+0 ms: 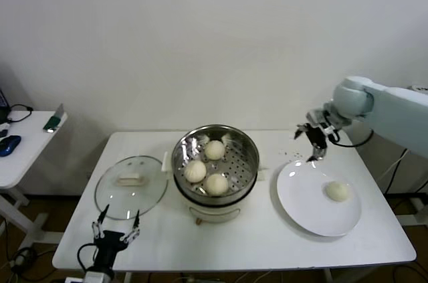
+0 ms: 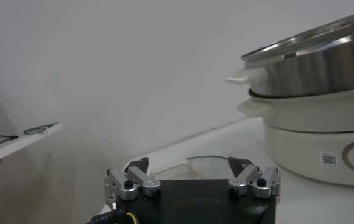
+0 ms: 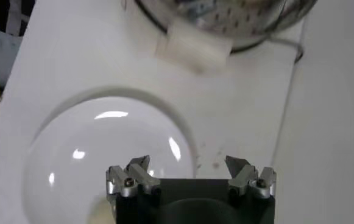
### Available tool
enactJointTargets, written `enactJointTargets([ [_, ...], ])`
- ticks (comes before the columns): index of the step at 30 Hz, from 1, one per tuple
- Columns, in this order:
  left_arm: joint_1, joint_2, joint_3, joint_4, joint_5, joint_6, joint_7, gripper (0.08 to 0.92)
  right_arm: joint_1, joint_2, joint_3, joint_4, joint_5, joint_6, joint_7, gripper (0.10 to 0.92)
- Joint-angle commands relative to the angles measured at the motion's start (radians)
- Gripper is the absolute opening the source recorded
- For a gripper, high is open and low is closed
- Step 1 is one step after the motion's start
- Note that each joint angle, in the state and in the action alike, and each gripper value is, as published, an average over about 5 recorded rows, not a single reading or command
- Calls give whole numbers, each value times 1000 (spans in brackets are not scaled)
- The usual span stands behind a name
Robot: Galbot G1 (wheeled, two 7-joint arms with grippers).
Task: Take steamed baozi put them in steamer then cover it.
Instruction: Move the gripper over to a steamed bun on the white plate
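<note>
- Steel gleams in the head view: the steamer [image 1: 215, 166] sits mid-counter [image 1: 167, 236] with three buns inside it. A fourth bun [image 1: 338, 191] lies on the white plate [image 1: 301, 203] to the robot's right. The glass lid [image 1: 131, 186] rests flat to the left of the steamer. The right end effector [image 1: 313, 142] hangs above the plate's far edge, empty. The left end effector [image 1: 115, 229] waits at the near counter edge, just before the lid.
- The left wrist view shows the left end effector [image 2: 192, 176] spread wide and empty, with the steamer [image 2: 314, 91] beside it.
- The right wrist view shows the right end effector [image 3: 189, 173] wide open over the plate [image 3: 103, 146].
- The bun looks soft and light, so a gentle pinch across its sides suits it. The lid is likely heavier, slick and breakable, and best gripped by its central handle [image 1: 130, 178].
</note>
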Motion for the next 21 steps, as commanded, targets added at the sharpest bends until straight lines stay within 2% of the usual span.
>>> enactJointTargets([
  [1,6,-2,-6,-11,-3,5,-1,823,-325,-122,238,-138,-157,-18,-42,823],
  [11,-2,-18,-2,-22,4,20,-7,823,-511,-62,408,-281,-317,64,-53,823],
  [21,-3,-21,-6,-14,10,19,-11,823,-540,-4,449,-326,-326,59,-44,823],
])
